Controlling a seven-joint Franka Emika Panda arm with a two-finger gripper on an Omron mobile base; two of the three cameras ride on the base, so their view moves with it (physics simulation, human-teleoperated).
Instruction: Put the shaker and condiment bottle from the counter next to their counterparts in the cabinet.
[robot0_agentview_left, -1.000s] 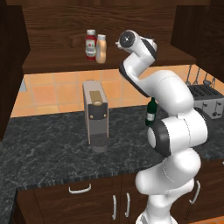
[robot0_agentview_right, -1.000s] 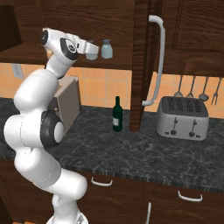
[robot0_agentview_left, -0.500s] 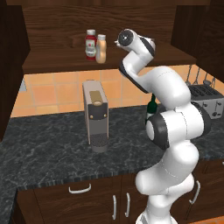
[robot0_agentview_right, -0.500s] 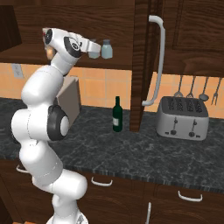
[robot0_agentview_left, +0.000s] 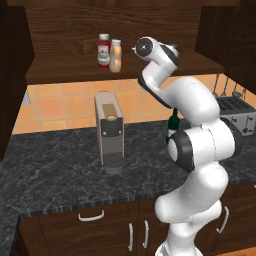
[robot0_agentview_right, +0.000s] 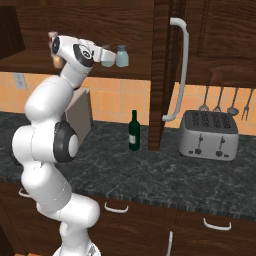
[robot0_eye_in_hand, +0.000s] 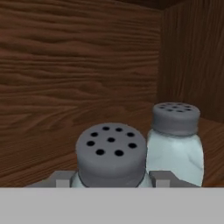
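In the hand view the shaker (robot0_eye_in_hand: 111, 154) is seen low centre, apparently clasped between the gripper (robot0_eye_in_hand: 112, 179) tips, its twin (robot0_eye_in_hand: 175, 140) just right in the cabinet (robot0_eye_in_hand: 65, 65); the arm is stretched level, upper left of the right base view.

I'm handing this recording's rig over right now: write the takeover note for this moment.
Pincer: up inside the cabinet, its jaws either side of the shaker; I cannot tell whether the grip is on.
Things: the second shaker stands on the shelf just beside it. The condiment bottle stands next to the red bottle on the shelf.
Done: bottle placed; shaker brought to its counterpart.
Left: confirm the shaker rests on the shelf, open fully, back the arm out.
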